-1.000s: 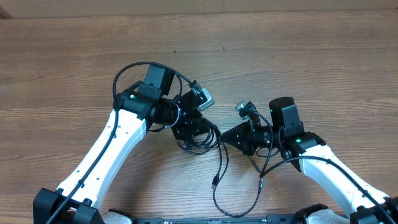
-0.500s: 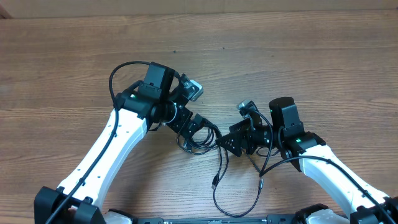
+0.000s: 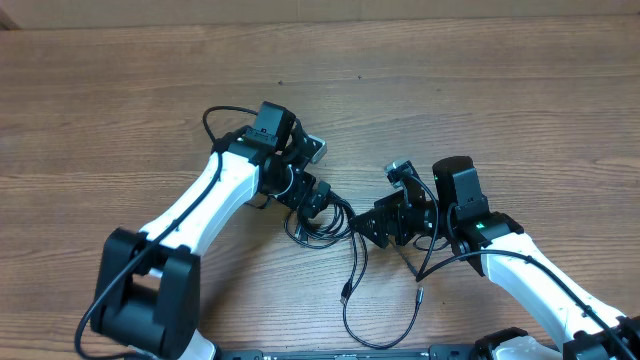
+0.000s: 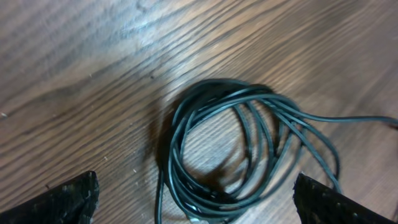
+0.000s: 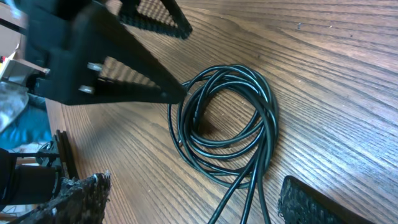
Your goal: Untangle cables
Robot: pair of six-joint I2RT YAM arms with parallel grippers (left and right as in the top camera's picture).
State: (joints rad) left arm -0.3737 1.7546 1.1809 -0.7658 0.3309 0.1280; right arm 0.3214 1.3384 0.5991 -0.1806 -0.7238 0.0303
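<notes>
Cables (image 3: 322, 224): black cords in a loose coil on the wooden counter (image 3: 500, 100), centre of the frame, with loose ends trailing toward the lower edge.
Left tool (image 3: 312, 193): spread wide at the coil's upper left, gripping nothing.
Right tool (image 3: 374, 226): spread wide just right of the coil, gripping nothing.
</notes>
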